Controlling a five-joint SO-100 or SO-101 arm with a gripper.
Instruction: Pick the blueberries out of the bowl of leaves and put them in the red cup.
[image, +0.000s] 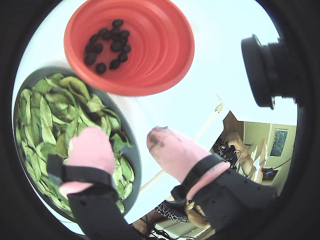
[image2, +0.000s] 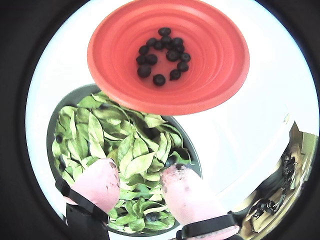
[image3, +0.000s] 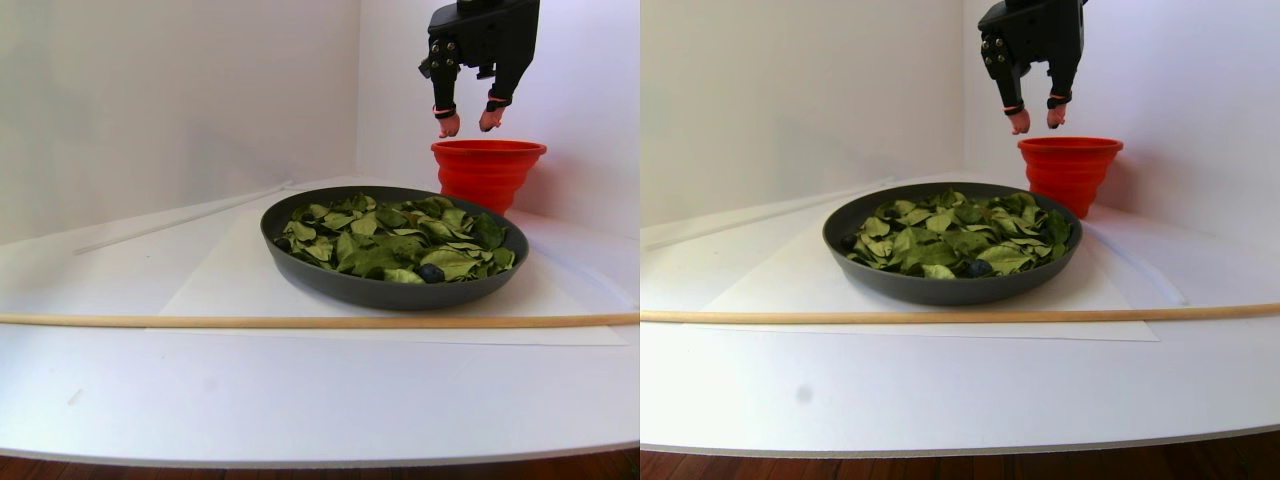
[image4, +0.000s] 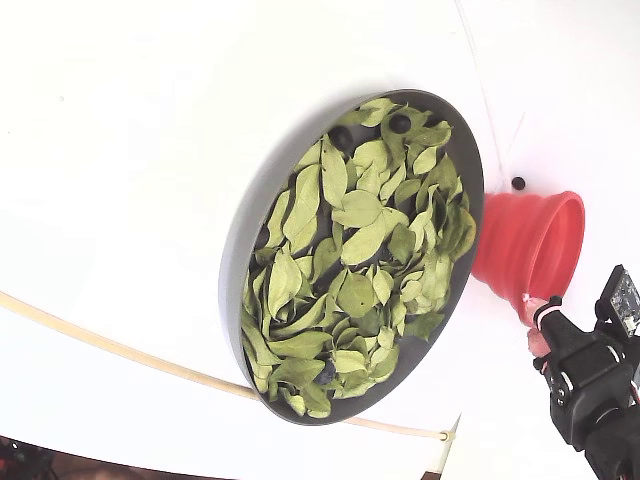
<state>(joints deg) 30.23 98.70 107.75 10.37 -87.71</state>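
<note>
The red cup (image: 160, 55) (image2: 215, 65) (image3: 485, 170) (image4: 520, 245) stands just beyond the bowl (image: 134, 150) (image3: 380, 292) (image4: 235, 260) and holds several blueberries (image: 110, 45) (image2: 162, 55). The dark grey bowl is full of green leaves (image2: 130, 150) (image4: 350, 230). A few more blueberries lie among them, one (image2: 169, 161) near my right fingertip, another (image3: 430, 272) at the front rim. My gripper (image: 125, 135) (image2: 141, 167) (image3: 469, 122) (image4: 535, 322) hangs open above the cup's near rim and the bowl's edge. Nothing sits between its pink fingertips.
A thin wooden stick (image3: 300, 321) (image4: 120, 345) lies across the white table in front of the bowl. One loose dark berry (image4: 518, 183) rests on the table beside the cup. White walls stand close behind the cup. A black camera lens (image: 265, 70) juts in beside the gripper.
</note>
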